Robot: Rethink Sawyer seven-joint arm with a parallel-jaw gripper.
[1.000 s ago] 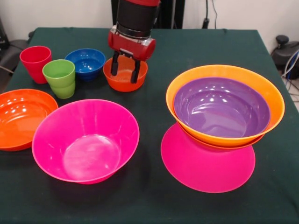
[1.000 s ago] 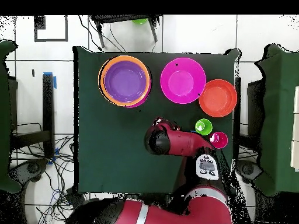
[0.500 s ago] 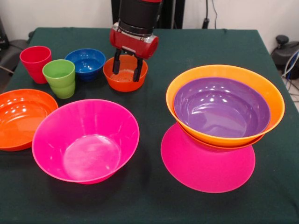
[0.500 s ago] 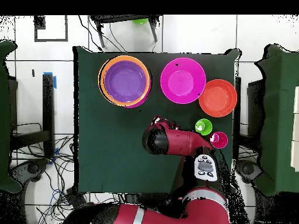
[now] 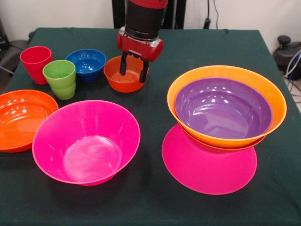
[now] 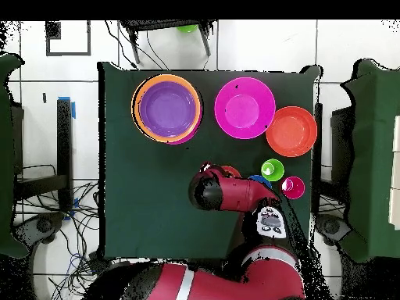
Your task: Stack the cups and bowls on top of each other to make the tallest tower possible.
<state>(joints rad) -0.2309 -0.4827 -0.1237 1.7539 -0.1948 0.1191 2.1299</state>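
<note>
My front camera sits close across the dark green cloth-covered table (image 5: 197, 47), facing my red and black gripper (image 5: 133, 71). My overhead camera looks straight down from high, base at bottom. Both share the tabletop (image 6: 148, 195).

The red and black arm (image 5: 143, 16) comes down from the top centre of the front view, a little left of the middle. Its wrist is a black cylinder ending in a red block. Under this block the gripper (image 5: 133, 69) points straight down, and its two dark fingers (image 5: 123, 64) stand apart, so it is open. In the overhead view the arm (image 6: 234, 191) reaches from the bottom centre up to the middle of the frame.
</note>
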